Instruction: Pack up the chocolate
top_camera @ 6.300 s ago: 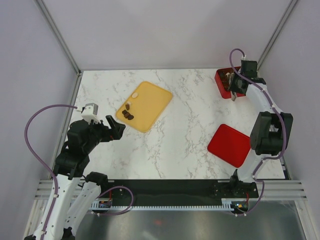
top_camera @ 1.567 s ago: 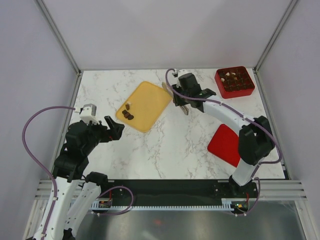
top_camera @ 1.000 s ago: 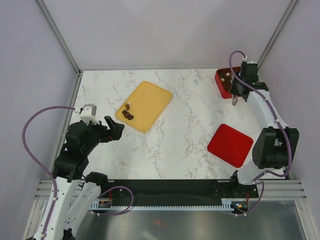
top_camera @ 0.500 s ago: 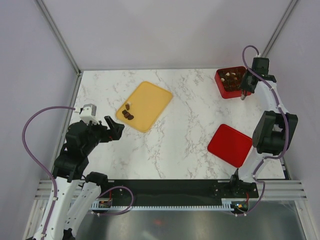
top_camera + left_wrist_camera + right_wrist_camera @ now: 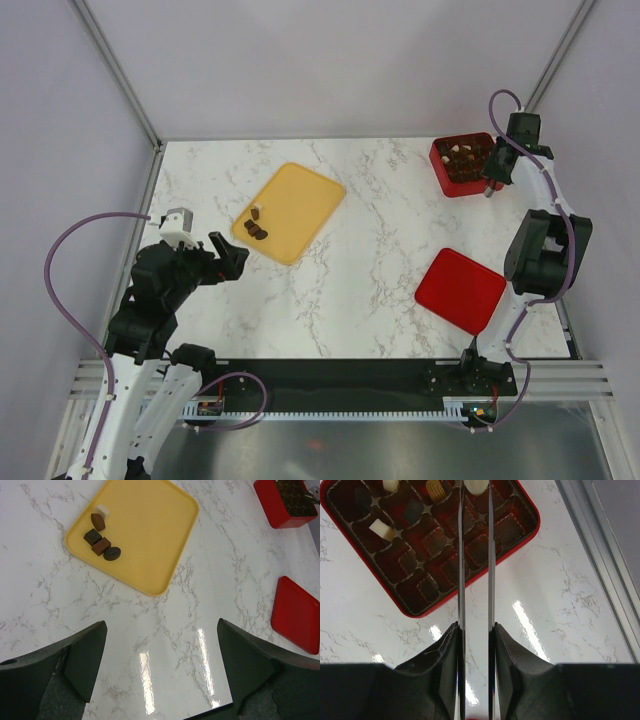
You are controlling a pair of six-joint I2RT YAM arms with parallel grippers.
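Note:
My right gripper point(image 5: 476, 491) has long thin blades shut on a cream-white chocolate point(image 5: 476, 485) above the red gridded box point(image 5: 350, 550). In the top view it point(image 5: 489, 182) is at the right edge of that box point(image 5: 447, 183). The box holds a few pieces, among them a white one point(image 5: 381, 529) and a ridged tan one point(image 5: 436, 488). More chocolate lies on the yellow tray point(image 5: 150, 535): dark brown lumps point(image 5: 101, 545) and one white piece point(image 5: 103, 510); they also show in the top view point(image 5: 257, 229). My left gripper point(image 5: 165, 665) is open and empty, near the tray's front point(image 5: 228, 255).
A flat red lid point(image 5: 460, 290) lies on the marble table at the front right, also in the left wrist view point(image 5: 297, 614). The metal frame rail point(image 5: 600, 555) runs close to the right of the box. Grey walls enclose the table.
My right arm swung from the yellow tray across to the red box with the white piece, then shifted to the box's right side. The left arm has not moved.

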